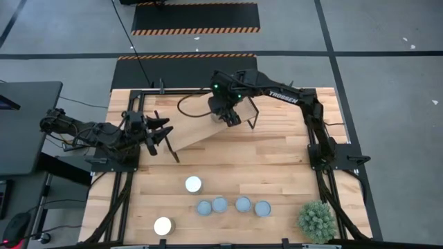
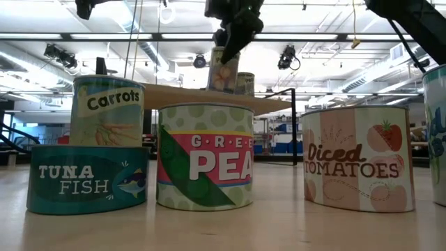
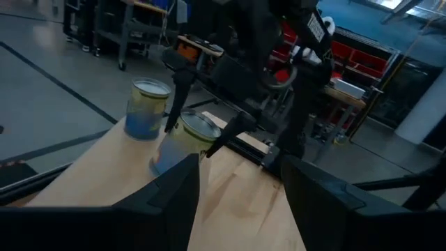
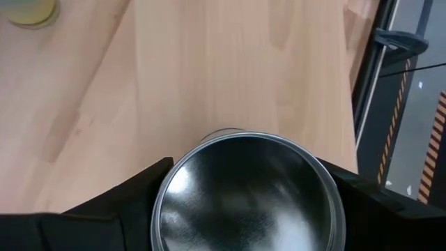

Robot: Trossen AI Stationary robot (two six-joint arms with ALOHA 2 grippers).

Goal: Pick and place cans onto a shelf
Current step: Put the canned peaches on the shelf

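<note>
The right claw (image 1: 229,111) hangs over the middle of the shelf (image 1: 197,131), closed around a can (image 4: 247,192) whose shiny round top sits squarely between its fingers (image 4: 122,202). A second can (image 3: 147,108) stands on the shelf just beside it. The left claw (image 1: 158,133) waits at the shelf's near-left end, fingers spread and empty. Six more cans (image 1: 193,184) rest on the counter (image 1: 277,166).

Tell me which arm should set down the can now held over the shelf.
Right. The right gripper already clamps the shiny metal can above the light wooden shelf board, beside another can there. The left gripper waits empty at the shelf's end.
</note>
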